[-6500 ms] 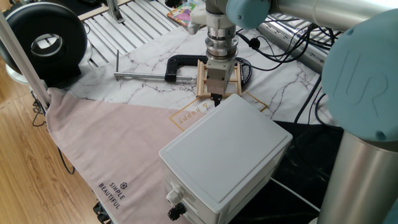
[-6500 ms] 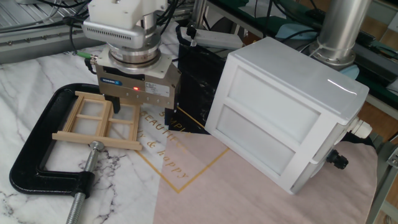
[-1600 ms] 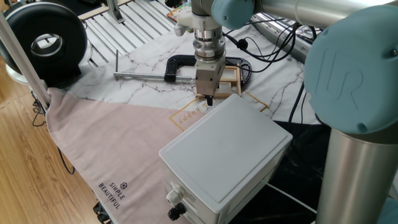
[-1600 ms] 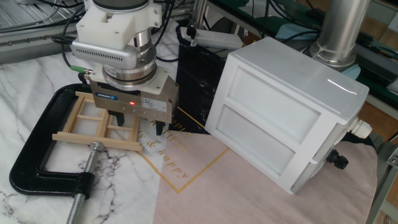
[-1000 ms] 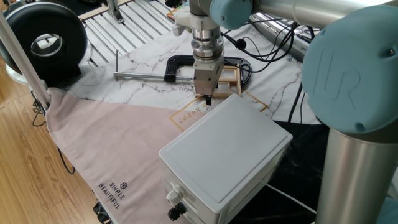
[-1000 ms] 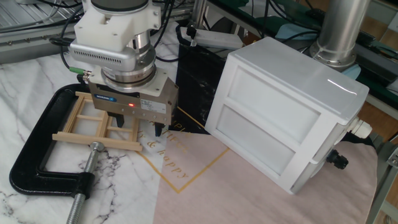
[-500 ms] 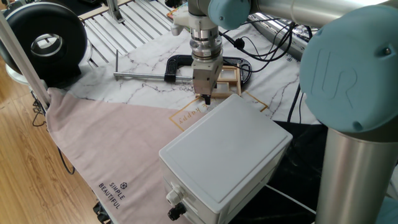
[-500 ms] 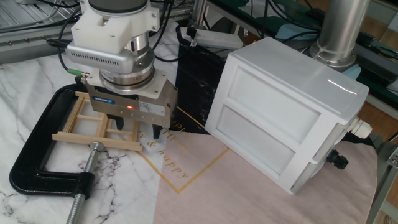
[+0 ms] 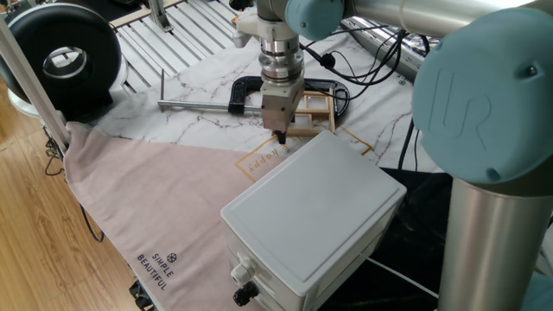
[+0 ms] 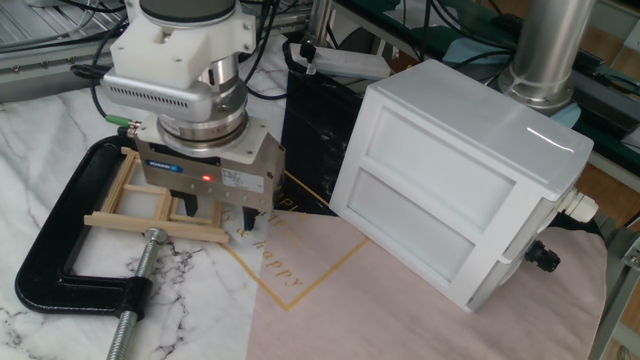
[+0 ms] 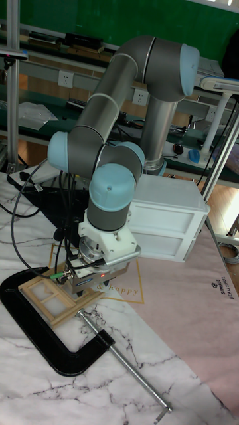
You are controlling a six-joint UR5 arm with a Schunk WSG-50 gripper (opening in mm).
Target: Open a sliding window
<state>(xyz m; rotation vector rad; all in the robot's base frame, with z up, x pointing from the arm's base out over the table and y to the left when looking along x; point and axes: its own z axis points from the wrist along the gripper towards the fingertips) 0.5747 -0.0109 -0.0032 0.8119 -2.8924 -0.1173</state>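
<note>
sliding window (image 10: 150, 205) partly behind hand (image 10: 222, 215)

A black C-clamp (image 10: 60, 255) lies on the marble-pattern table (image 9: 207, 65), and its long screw (image 11: 129, 362) points away across the marble. A large white box (image 10: 455, 180) stands on a pink cloth (image 9: 147, 207) with gold print. A round black device (image 9: 65, 60) sits at the table corner. Cables (image 9: 380, 65) lie behind.

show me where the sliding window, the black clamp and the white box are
sliding window (image 10: 128, 195): the other fixed view, on a wooden crossbar.
black clamp (image 10: 60, 280): the other fixed view, on the curved black frame.
white box (image 10: 470, 120): the other fixed view, on its top face.
</note>
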